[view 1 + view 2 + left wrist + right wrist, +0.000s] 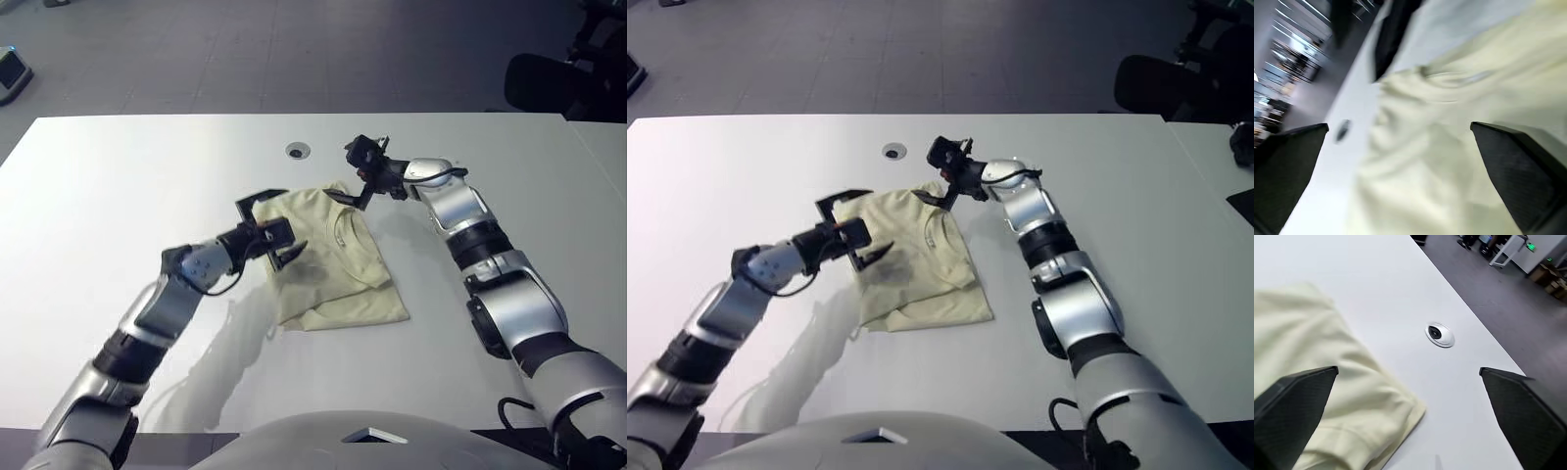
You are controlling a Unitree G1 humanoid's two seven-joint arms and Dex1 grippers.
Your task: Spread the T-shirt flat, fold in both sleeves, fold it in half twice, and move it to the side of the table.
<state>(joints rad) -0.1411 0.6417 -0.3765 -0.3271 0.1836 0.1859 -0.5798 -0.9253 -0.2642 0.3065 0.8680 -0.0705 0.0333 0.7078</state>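
White tabletop (98, 196) holds the pale yellow T-shirt (338, 279) at its middle, roughly folded. My left end effector (272, 225) is spread apart over its left edge, and my right end effector (353, 174) is apart above the far corner, short of a cable grommet (298, 151). The cloth looks soft, light and limp, so I'd pinch all layers at an edge; I can read no print.

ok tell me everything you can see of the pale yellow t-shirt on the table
The pale yellow T-shirt, soft wrinkled fabric, lies folded into a rough rectangle on the white table, its collar facing up. The open left gripper hovers at its left edge, the open right gripper at its far corner; contact is unclear.
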